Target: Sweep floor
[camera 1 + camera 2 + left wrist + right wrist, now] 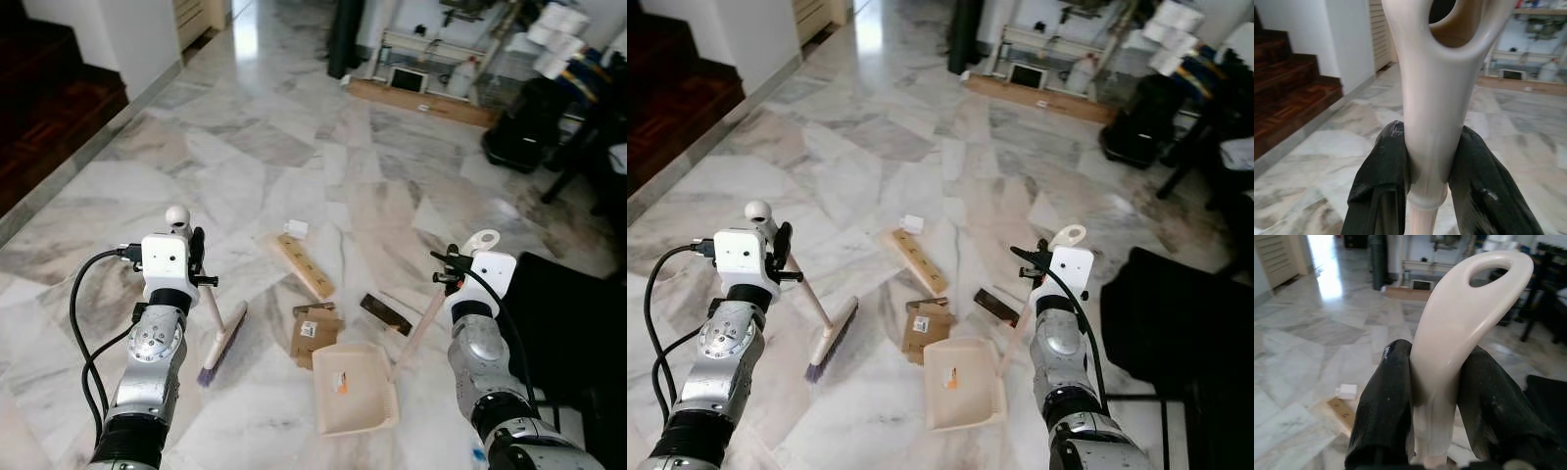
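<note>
My left gripper (200,264) is shut on the cream handle (1434,98) of a hand broom. The broom slants down to its purple bristle head (223,343), which rests on the marble floor. My right gripper (447,271) is shut on the looped handle (1459,318) of a cream dustpan (355,390), which lies flat on the floor in front of me. Between broom and pan lie scraps: brown cardboard pieces (315,333), a light wooden strip (302,264), a small white box (295,228) and a dark flat piece (385,313).
Dark wooden stairs (49,108) rise at the far left in front of a white wall corner. A black seat (573,323) stands close on my right. Further back are a black bag (524,127), a cluttered shelf (421,59) and a wooden plank (421,101).
</note>
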### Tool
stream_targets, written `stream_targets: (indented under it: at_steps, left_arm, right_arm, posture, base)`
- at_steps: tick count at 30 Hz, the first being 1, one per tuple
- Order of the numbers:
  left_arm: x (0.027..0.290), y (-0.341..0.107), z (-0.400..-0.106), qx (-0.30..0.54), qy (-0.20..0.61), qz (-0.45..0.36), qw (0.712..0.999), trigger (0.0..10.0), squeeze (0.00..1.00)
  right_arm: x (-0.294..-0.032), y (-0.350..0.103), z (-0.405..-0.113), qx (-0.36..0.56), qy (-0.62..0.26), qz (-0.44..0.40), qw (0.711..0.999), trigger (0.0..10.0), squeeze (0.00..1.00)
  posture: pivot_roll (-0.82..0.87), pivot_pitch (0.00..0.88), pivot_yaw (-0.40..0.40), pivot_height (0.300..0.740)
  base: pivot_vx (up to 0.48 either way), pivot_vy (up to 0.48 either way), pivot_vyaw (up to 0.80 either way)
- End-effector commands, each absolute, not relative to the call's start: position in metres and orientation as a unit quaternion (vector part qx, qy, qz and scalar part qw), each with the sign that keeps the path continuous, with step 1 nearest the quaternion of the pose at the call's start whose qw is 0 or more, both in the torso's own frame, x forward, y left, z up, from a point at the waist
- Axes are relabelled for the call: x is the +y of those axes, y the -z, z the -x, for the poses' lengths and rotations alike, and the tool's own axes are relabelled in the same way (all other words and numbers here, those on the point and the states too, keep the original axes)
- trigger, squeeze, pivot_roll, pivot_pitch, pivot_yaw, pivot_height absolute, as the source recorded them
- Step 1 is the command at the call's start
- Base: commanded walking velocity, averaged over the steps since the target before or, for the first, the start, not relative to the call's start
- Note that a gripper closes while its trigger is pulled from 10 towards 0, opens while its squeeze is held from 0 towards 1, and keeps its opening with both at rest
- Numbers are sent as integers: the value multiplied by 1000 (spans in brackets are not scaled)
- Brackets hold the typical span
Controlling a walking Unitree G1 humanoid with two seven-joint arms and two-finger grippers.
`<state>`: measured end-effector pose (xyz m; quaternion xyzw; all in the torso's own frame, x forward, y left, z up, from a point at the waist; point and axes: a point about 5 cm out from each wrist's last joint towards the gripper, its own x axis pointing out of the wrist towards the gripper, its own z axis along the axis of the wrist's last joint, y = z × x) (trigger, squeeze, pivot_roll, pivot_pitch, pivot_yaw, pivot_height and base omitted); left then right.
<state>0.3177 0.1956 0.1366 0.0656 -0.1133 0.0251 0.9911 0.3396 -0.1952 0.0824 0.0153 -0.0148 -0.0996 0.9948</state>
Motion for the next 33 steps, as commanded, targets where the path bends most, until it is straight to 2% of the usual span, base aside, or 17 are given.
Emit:
stream_targets:
  at_steps: [1,8,26,33]
  left_arm:
    - [190,-150,-319,-143,-19,-67,987,10000,0]
    - [190,-150,-319,-144,-18,-67,987,10000,0]
    - [191,-151,-320,-137,0,-71,988,10000,0]
    - [183,-148,-324,-121,55,-94,987,10000,0]
  right_arm:
    - [-203,-93,-342,-39,109,-14,993,10000,0]
    - [-203,-93,-343,-38,107,-14,993,10000,0]
    - [-198,-91,-341,-41,113,-22,993,10000,0]
    - [-195,-84,-337,-35,125,-27,991,10000,0]
  posture:
    - [102,113,-132,740]
    - [104,112,-133,740]
    - [113,107,-103,740]
    - [127,84,-45,740]
  base:
    - [285,0,0]
    - [288,0,-675]
    - [281,0,0]
    - [0,0,0]
